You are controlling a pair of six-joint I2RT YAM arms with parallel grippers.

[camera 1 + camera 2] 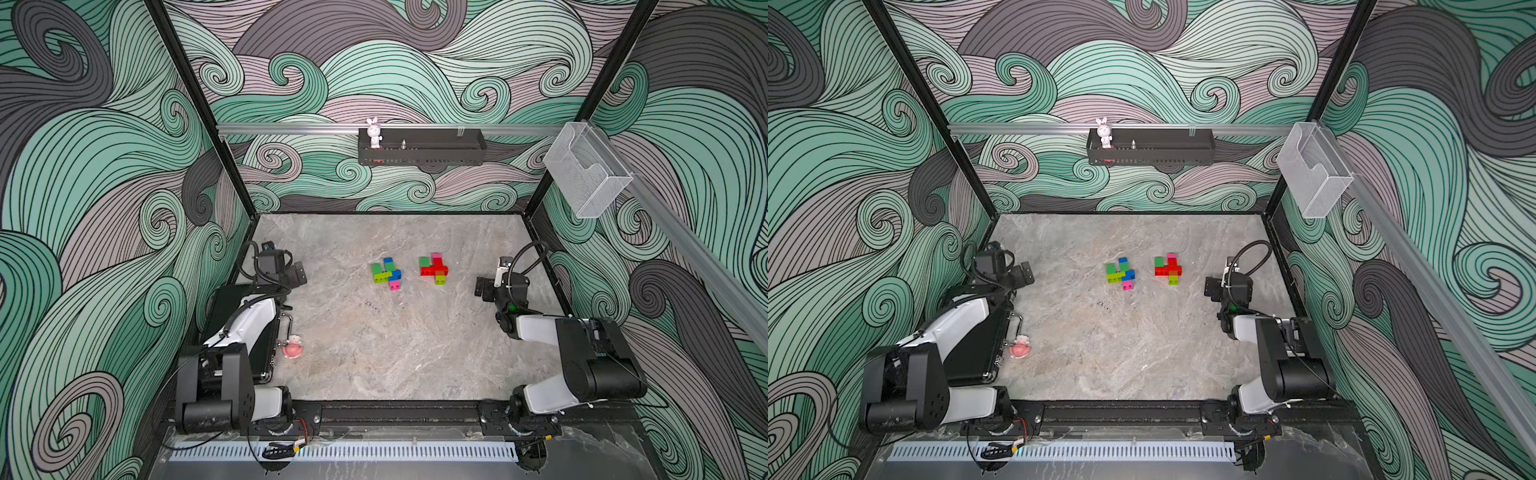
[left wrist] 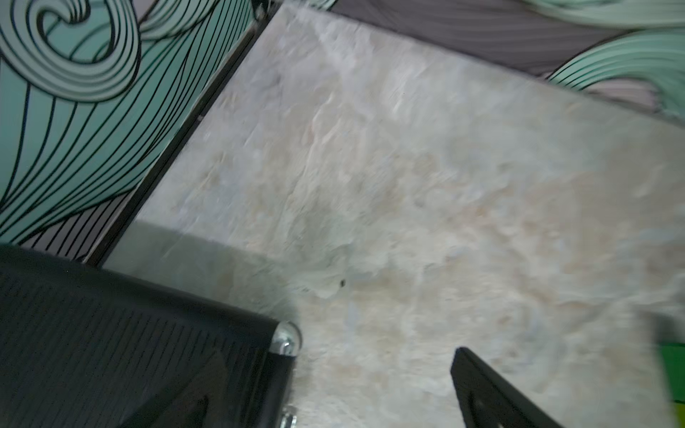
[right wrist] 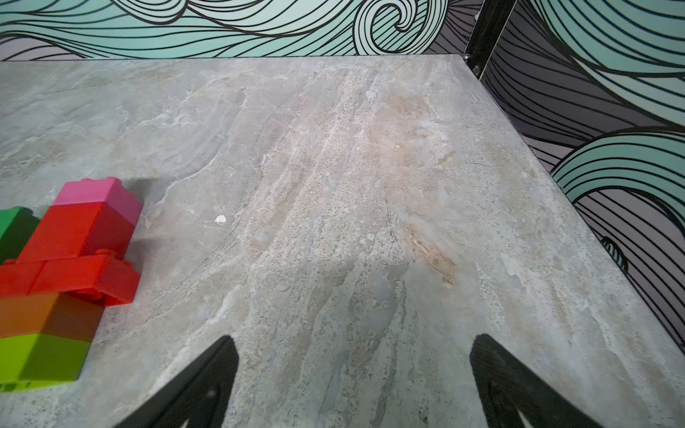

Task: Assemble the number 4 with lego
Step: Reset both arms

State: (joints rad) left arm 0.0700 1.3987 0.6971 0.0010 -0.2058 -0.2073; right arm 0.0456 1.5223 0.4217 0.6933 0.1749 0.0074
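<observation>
The table [image 1: 415, 353] is of grey marbled stone, closed in by walls painted with green waves, and a black case [image 1: 245, 332] lies along one side of it.

In both top views we see two groups of bricks lying flat, well apart from the case, around the middle of the table. The blue and green group [image 1: 387, 273] is the nearer to the case, and the red group [image 1: 434, 269] lies beside it, farther off. Each group has a short arm, a cross bar and a long stem, so we judge that each reads already as a 4. We find no loose brick, so little or nothing seems left to do. The left gripper [image 1: 296, 273] hangs near the far end of the case, jaws apart and empty. The right gripper [image 1: 483, 287] stands on the side of the table opposite to the case, also wide and empty, clear of the red group.

The left wrist view is blurred. One finger [image 2: 482, 389] shows beside the corner of the case [image 2: 111, 352], over bare stone.

In the right wrist view both fingers [image 3: 215, 374] stand wide apart with nothing between them. The red group [image 3: 74, 259] lies beside them, not touched.
</observation>
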